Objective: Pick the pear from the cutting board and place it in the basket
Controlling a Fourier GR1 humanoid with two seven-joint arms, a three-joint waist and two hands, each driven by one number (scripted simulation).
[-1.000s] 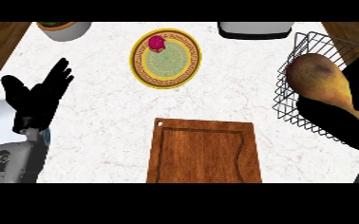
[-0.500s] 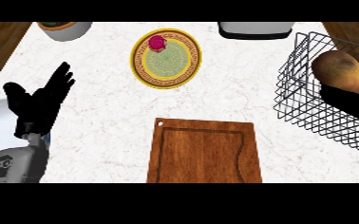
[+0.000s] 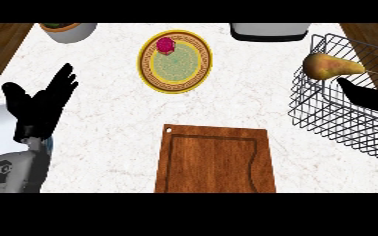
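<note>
The yellow-brown pear [image 3: 330, 66] lies inside the upper part of the wire basket [image 3: 325, 111] at the right edge. Just below and to the right of it, only a black part of my right hand [image 3: 359, 93] shows, inside the basket and cut off by the view's edge; whether it still holds the pear is hidden. The wooden cutting board [image 3: 215, 157] lies at bottom centre with nothing on it. At the far left, well away from the board, my left hand [image 3: 43, 104] rests open with its fingers up.
A yellow-rimmed plate [image 3: 177, 75] with a small red fruit [image 3: 165, 45] on it sits behind the board. A grey pot [image 3: 68, 31] stands at the back left and a grey container [image 3: 269, 31] at the back centre-right.
The pear has shifted left and now lies within the basket. My right hand has slid toward the right edge, so less of it shows. The left hand has barely moved.
</note>
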